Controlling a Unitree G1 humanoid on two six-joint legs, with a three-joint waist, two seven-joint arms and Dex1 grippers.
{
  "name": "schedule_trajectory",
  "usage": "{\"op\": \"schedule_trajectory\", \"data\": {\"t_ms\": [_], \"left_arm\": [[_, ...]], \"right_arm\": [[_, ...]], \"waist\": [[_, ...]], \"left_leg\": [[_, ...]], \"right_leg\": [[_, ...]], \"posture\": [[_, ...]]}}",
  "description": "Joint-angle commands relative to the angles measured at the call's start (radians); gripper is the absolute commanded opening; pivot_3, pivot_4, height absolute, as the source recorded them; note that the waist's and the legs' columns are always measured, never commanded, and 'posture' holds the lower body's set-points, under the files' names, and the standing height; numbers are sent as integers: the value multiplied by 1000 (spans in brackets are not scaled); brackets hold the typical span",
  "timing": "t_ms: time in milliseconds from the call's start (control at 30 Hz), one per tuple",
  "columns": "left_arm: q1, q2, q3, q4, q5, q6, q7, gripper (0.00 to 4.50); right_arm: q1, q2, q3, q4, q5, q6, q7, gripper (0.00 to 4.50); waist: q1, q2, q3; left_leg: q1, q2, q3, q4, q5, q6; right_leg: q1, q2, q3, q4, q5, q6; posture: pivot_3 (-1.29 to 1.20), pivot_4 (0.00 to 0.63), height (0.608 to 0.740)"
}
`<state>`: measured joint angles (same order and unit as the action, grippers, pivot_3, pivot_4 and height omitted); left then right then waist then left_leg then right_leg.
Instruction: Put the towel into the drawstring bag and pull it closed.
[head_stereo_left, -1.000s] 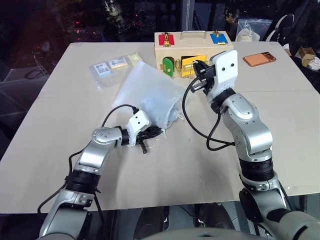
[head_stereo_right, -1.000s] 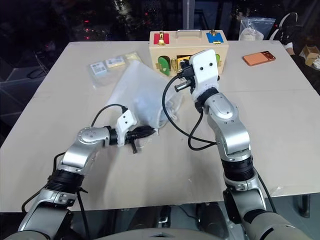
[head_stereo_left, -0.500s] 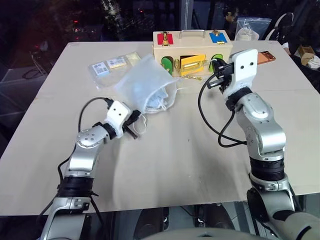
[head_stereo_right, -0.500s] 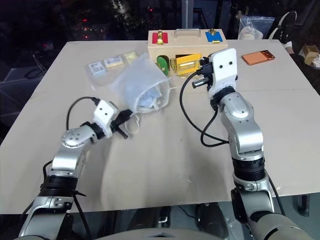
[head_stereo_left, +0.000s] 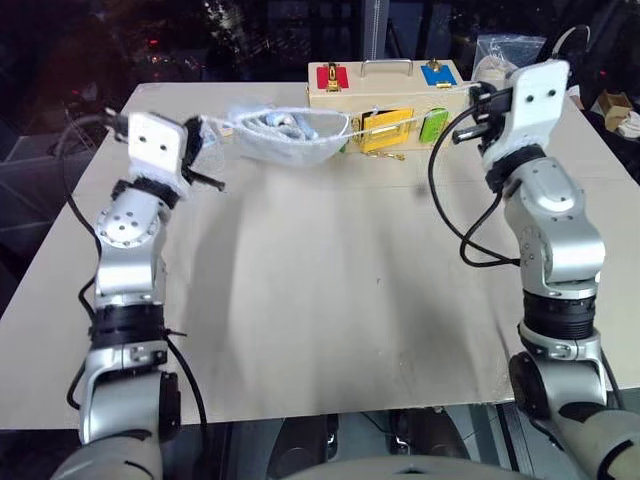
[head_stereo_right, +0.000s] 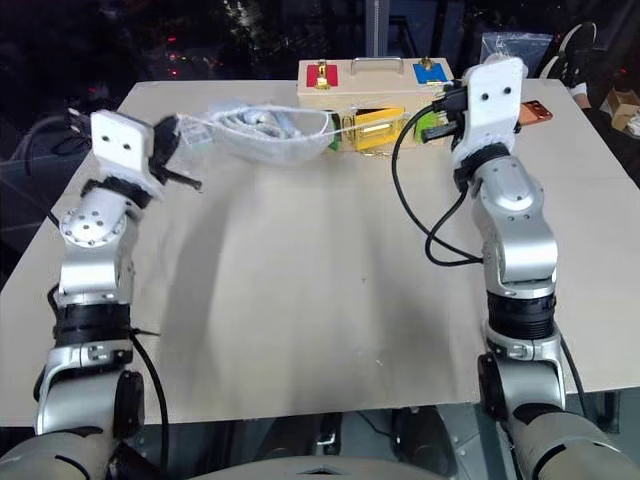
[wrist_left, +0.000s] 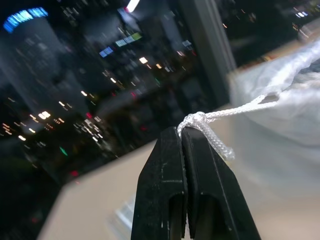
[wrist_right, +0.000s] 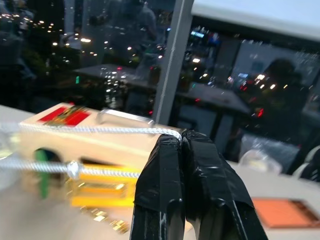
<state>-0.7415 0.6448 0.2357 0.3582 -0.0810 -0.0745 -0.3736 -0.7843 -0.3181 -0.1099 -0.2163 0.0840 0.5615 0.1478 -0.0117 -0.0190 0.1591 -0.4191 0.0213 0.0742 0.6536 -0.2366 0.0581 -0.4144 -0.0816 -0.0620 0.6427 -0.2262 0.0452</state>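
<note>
Bag (head_stereo_left: 290, 138), thin limp mesh, hangs above table's (head_stereo_left: 300, 300) 12 o'clock edge, towel (head_stereo_left: 280, 122) inside. Left gripper (wrist_left: 186, 135) and right gripper (wrist_right: 182, 137) jaws clamped on cords (wrist_right: 100, 130). Light, soft; grip cords.

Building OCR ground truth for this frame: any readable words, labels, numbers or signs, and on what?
None can be read.
Wooden box: coloured panels, no lettering legible.
Clear packets behind the drawstring bag: too blurred.
Orange phone: no text visible.
</note>
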Motion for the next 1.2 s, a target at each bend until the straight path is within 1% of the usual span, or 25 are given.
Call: {"op": "schedule_trajectory", "data": {"t_ms": [33,100,167,233,333,400,467,567,733,833,933,1000,1067,1100,1167,1200], "left_arm": [[-152,56,35,84,7,-46,38,55],[-254,72,32,165,10,-60,58,55],[-308,66,8,227,3,-30,24,55],[-276,43,-27,226,2,-39,-29,55],[-200,26,-47,201,7,-26,-50,55],[-163,30,-47,213,16,-15,-40,55],[-140,40,-45,233,28,-16,-12,55],[-154,62,-31,301,50,-12,56,55],[-199,103,-37,448,101,-13,167,55],[-217,126,-21,528,101,-3,211,55],[-229,149,-14,596,94,1,230,55],[-229,167,-43,627,122,-15,233,55],[-225,160,-66,604,128,-59,195,55],[-218,131,-69,558,95,-91,128,55],[-171,54,-92,399,-12,-100,-77,55],[-132,18,-115,295,-70,-54,-174,55]], "right_arm": [[-127,-76,-72,-28,17,-10,16,0],[-212,-120,-95,-21,40,-2,34,0],[-243,-147,-108,-28,67,25,52,0],[-193,-175,-103,-53,66,38,71,0],[-81,-219,-138,-118,52,85,62,0],[-10,-260,-168,-138,12,100,35,0],[29,-289,-220,-138,-18,120,-16,0],[46,-358,-309,-120,-50,120,-64,0],[80,-465,-385,-48,-89,84,-93,0],[117,-516,-424,1,-102,54,-103,0],[157,-563,-473,66,-114,14,-124,0],[184,-606,-499,127,-130,-24,-134,0],[199,-639,-510,180,-115,-58,-114,0],[202,-641,-504,190,-77,-73,-76,0],[205,-611,-478,152,40,-90,36,0],[217,-585,-456,104,118,-75,112,0]], "waist": [[-1,0,0],[-1,0,2],[-1,0,2],[-2,-1,0],[-1,-1,-1],[0,-2,0],[0,-2,1],[2,-2,1],[0,-2,1],[-1,-2,1],[0,-2,1],[0,-2,1],[5,-2,1],[6,-3,1],[8,-2,1],[9,-2,1]], "left_leg": [[0,0,0,0,0,0],[-1,0,0,0,0,0],[-1,0,0,0,0,0],[0,0,0,-1,0,0],[1,0,4,-2,0,0],[0,0,4,0,0,0],[-2,0,4,1,0,0],[-11,0,2,4,0,0],[-11,0,1,4,0,0],[-11,0,1,4,0,0],[-10,0,2,4,0,0],[-11,0,2,5,0,0],[-11,-1,2,5,0,0],[-11,-1,2,5,0,0],[-12,-1,2,5,0,0],[-11,0,2,6,0,0]], "right_leg": [[0,0,0,0,0,0],[-1,0,0,-1,0,0],[-1,0,-1,-1,0,0],[0,0,-1,-2,-1,1],[1,-2,0,-1,-1,2],[0,-2,0,-1,-1,2],[-1,-2,0,0,-1,2],[-10,-1,-1,2,-1,2],[-9,-1,-2,1,-1,2],[-9,-1,-2,0,-1,2],[-9,-1,-2,1,-1,2],[-9,-1,-2,1,-1,2],[-9,-2,-2,1,-1,2],[-9,-2,-2,1,-1,2],[-8,-2,-2,0,-1,2],[-7,-2,-2,-1,-1,2]], "posture": [[0,150,740],[0,150,740],[0,150,740],[0,150,740],[0,150,740],[0,150,740],[0,150,740],[0,150,740],[0,150,740],[0,150,740],[0,150,740],[0,150,740],[0,150,740],[0,150,740],[0,150,740],[0,150,740]]}}
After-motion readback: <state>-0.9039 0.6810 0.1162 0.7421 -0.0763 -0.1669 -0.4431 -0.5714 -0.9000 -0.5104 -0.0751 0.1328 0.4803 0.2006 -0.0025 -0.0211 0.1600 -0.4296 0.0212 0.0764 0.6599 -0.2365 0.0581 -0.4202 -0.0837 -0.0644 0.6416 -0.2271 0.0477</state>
